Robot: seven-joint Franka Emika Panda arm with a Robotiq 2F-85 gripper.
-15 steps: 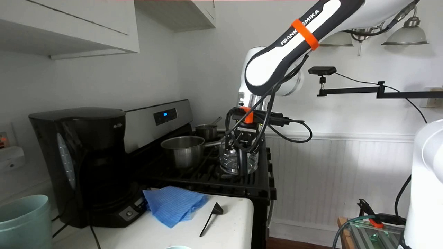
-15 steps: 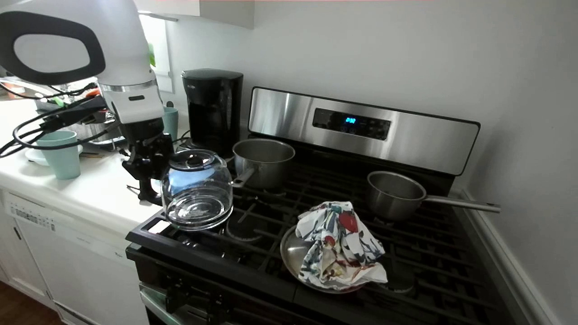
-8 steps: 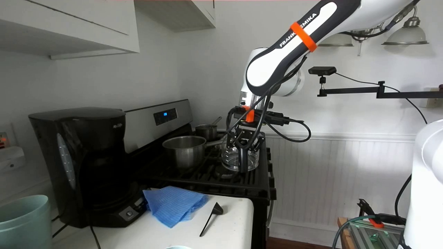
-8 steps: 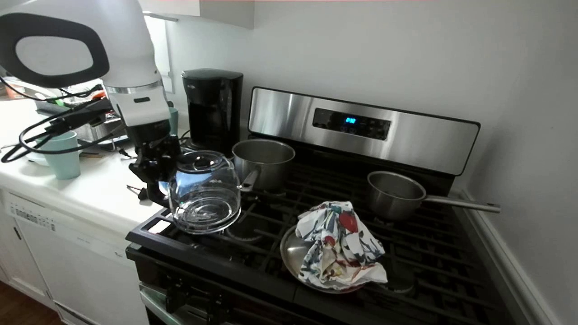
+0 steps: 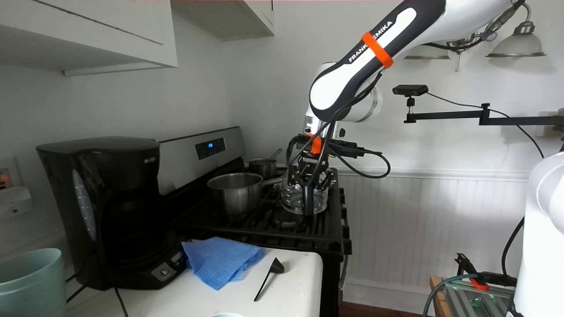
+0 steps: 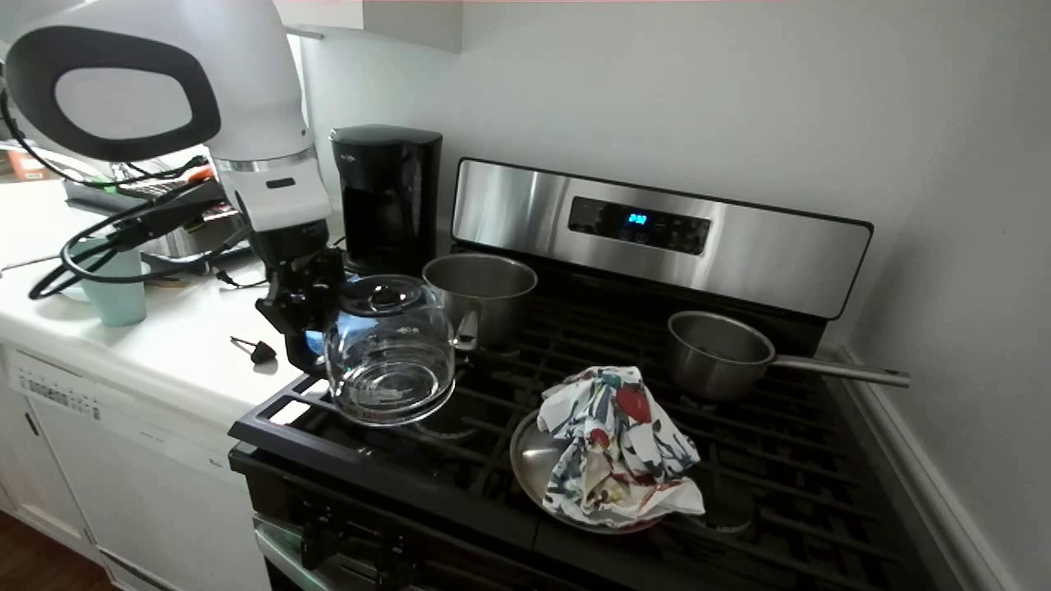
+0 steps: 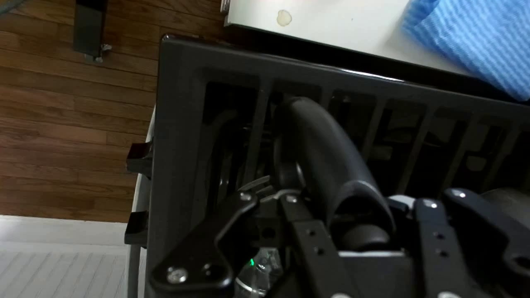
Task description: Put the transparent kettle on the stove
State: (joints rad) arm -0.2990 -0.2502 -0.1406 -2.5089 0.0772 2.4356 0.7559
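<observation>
Clearly the gripper [image 7: 360, 207] is clamped on the handle [image 7: 323, 145], which stands roughly upright; the kettle's [image 6: 390, 353] glass belly lies on its side away from the counter [image 5: 293, 286], over the stove's [image 6: 443, 484] near front corner. Whether glass touches stove I cannot tell; a straight lowering seems next.

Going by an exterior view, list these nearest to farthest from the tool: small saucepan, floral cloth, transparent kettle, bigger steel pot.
1. Transparent kettle: held by its handle, at the stove's left front.
2. Bigger steel pot: behind the kettle, at the left rear.
3. Floral cloth: front, farther right, draped over a pan.
4. Small saucepan: rear right, beyond the cloth.
</observation>
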